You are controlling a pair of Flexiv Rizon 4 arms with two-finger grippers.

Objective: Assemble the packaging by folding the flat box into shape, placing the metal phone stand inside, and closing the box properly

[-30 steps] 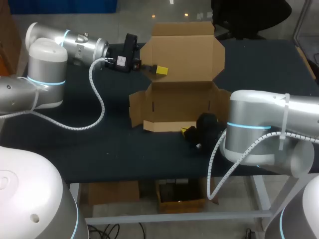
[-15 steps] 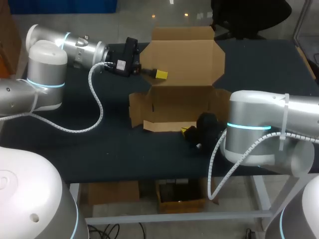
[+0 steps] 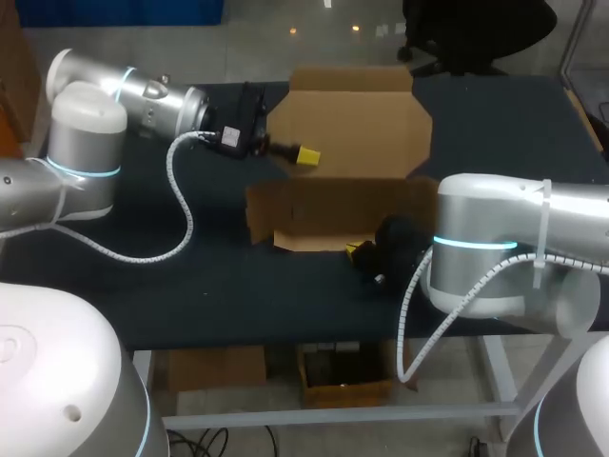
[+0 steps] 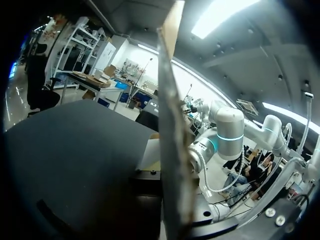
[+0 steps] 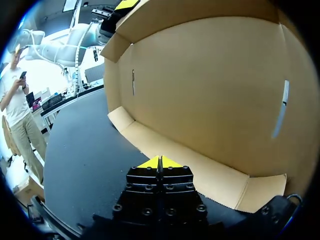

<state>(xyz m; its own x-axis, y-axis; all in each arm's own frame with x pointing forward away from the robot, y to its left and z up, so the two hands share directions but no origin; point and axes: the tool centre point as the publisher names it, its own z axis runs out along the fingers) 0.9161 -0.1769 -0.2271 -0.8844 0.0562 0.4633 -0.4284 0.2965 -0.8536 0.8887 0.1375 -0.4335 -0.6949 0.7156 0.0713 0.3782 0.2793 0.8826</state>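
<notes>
One cardboard box (image 3: pixel 352 205) mid-table on one dark table (image 3: pixel 190 286), its lid (image 3: pixel 347 119) tilted over it, contents hidden, two grippers, left gripper (image 3: pixel 306 154) clamped on the lid's edge, right gripper (image 5: pixel 160 162) tips pressed together just before the box's front wall

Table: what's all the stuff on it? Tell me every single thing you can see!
cardboard box: one, brown, middle of the table, lid standing up at the back
table: one, dark, under everything
left gripper: one, black with yellow, at the lid's edge nearest the left arm
right gripper: one, black, yellow tips pressed together, at the box's front flap
left arm: one, silver-grey, coming from the left
right arm: one, silver-grey, coming from the right
</notes>
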